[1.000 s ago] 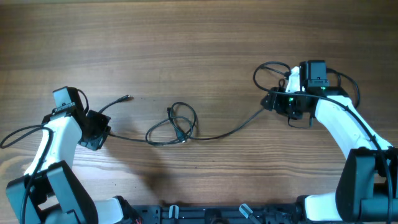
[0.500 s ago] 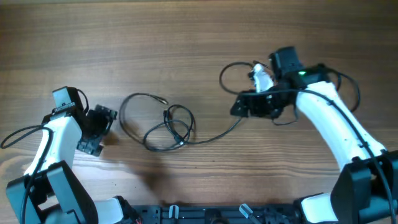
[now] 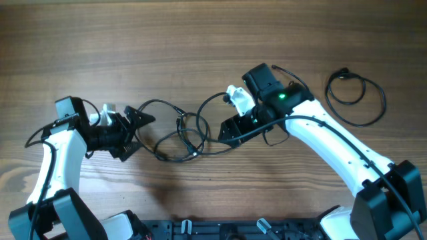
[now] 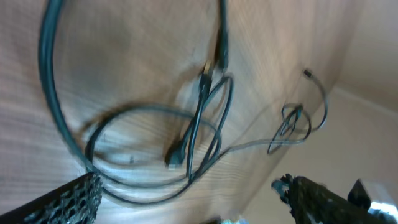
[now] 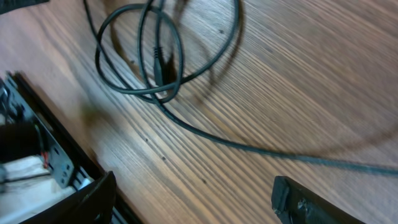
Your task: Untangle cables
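Observation:
A tangle of thin black cables (image 3: 181,137) lies in loose loops at the table's centre. From it a strand runs right toward my right gripper (image 3: 225,135). My left gripper (image 3: 137,133) stands wide open just left of the tangle, nothing between its fingers. The left wrist view shows the loops (image 4: 199,124) ahead of the open left gripper (image 4: 186,202). My right gripper is open at the tangle's right edge. In its wrist view a loop (image 5: 161,56) and one strand (image 5: 280,154) lie beyond the empty right gripper (image 5: 193,199). Another coiled cable (image 3: 357,97) lies apart at the far right.
The black rail of the robot base (image 3: 220,230) runs along the table's near edge and shows at the left of the right wrist view (image 5: 37,162). Thicker arm wires (image 3: 17,143) hang beside the left arm. Bare wooden table (image 3: 200,40) stretches behind the cables.
My left gripper opened, let go of the cable end and moved right to the tangle. My right gripper swung left to the tangle and opened wider, uncovering the coiled cable at the far right.

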